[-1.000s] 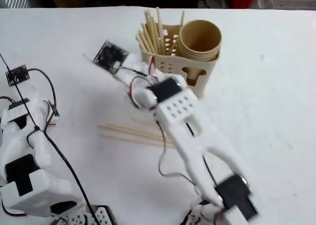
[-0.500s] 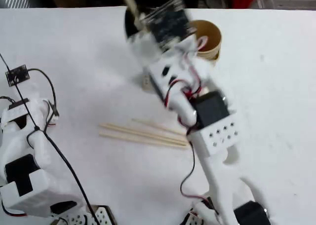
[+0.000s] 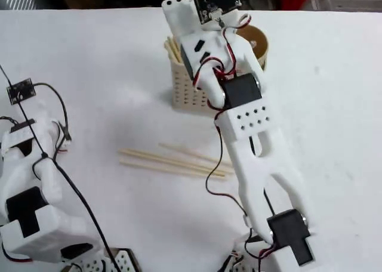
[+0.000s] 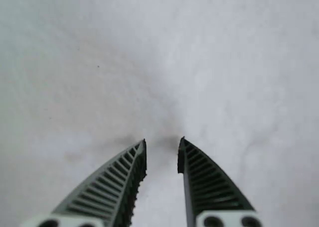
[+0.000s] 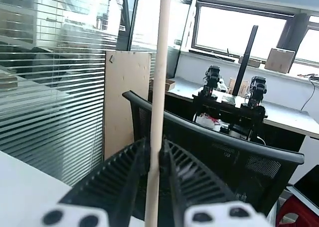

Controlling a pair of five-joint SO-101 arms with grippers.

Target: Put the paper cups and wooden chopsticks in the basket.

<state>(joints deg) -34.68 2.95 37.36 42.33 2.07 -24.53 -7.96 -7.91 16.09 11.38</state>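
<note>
In the right wrist view my right gripper (image 5: pixel 157 150) is shut on one wooden chopstick (image 5: pixel 160 62), which sticks out past the fingers towards the room. From the high view, that arm reaches over the cream basket (image 3: pixel 185 93) and covers most of it. A stack of paper cups (image 3: pixel 260 43) stands in the basket's right part, and several chopsticks (image 3: pixel 172 49) stand in its left part. Three more chopsticks (image 3: pixel 173 161) lie flat on the table in front of the basket. My left gripper (image 4: pixel 162 142) hangs slightly open over bare white table, holding nothing.
The left arm (image 3: pixel 30 182) sits folded at the table's left edge, with black cables (image 3: pixel 59 129) and a small circuit board (image 3: pixel 21 90) beside it. The white tabletop (image 3: pixel 334 105) stretches to the right of the basket. An office chair (image 5: pixel 239 147) stands beyond the table.
My right arm swung up from the table left of the basket to above the basket, carrying a chopstick. The left arm has not moved.
</note>
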